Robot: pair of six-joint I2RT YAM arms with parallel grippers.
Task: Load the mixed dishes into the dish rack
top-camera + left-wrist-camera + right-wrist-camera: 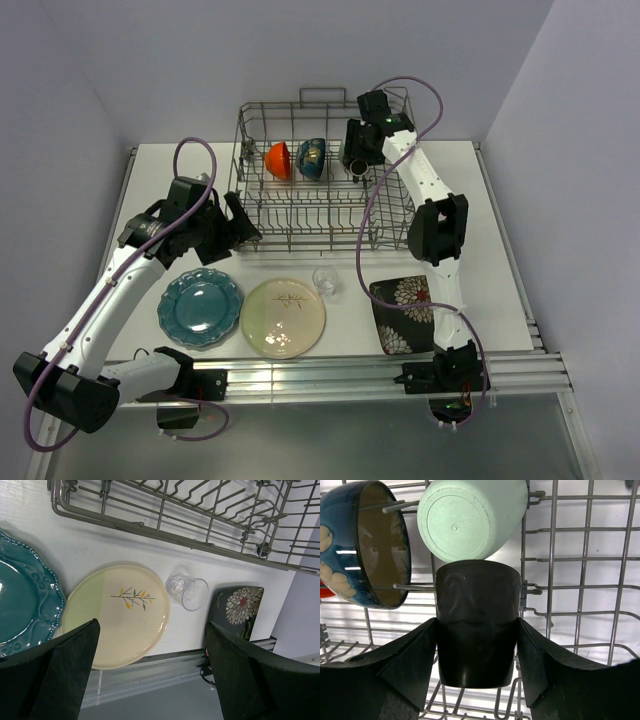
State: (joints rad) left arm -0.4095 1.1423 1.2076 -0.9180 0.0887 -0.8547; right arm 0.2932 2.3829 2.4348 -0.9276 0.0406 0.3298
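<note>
Right fingers (405, 670) clamped on brown mug (476, 620), its long axis in line with them, inside dish rack (580, 580) just below pale green cup (470, 517). Left fingers (55, 670) apart over cream round plate (117, 615).

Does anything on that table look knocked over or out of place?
The clear glass, between the cream plate and the black floral plate, stands upright rather than tipped on its side.
</note>
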